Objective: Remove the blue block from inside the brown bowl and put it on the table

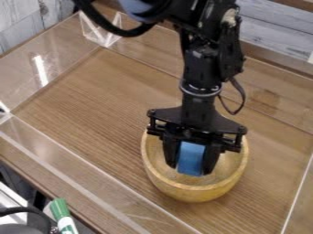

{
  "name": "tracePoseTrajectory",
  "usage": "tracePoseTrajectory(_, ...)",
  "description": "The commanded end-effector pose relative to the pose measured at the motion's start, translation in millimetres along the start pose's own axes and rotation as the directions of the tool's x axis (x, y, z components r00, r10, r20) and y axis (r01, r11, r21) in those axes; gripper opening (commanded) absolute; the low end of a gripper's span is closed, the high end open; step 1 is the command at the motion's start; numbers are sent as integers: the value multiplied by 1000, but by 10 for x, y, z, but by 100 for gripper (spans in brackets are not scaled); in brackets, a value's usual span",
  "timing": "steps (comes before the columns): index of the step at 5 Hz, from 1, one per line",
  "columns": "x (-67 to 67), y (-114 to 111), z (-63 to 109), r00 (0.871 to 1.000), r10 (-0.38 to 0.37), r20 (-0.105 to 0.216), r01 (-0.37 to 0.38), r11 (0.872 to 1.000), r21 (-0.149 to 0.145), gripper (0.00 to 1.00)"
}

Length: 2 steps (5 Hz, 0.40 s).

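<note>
Evidently, the blue block [192,156] was held upright between the closed fingers of the gripper [193,161], its long axis vertical, hung directly over the brown bowl [196,179], with bare table [104,101] beside the bowl.
</note>
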<state>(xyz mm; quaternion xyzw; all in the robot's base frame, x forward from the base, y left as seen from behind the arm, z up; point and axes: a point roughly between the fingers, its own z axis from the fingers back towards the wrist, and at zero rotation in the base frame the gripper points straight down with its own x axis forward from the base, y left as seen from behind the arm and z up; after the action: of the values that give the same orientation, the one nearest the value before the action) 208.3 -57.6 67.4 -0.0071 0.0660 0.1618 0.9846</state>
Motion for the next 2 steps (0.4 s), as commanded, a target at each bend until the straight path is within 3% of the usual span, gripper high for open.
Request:
tracePoseTrajectory(1, 94, -28, 221, 998, -1, 62, 4, 999, -35, 0)
tracePoseTrajectory(2, 92, -8, 268, 998, -5, 62, 7, 999, -33, 0)
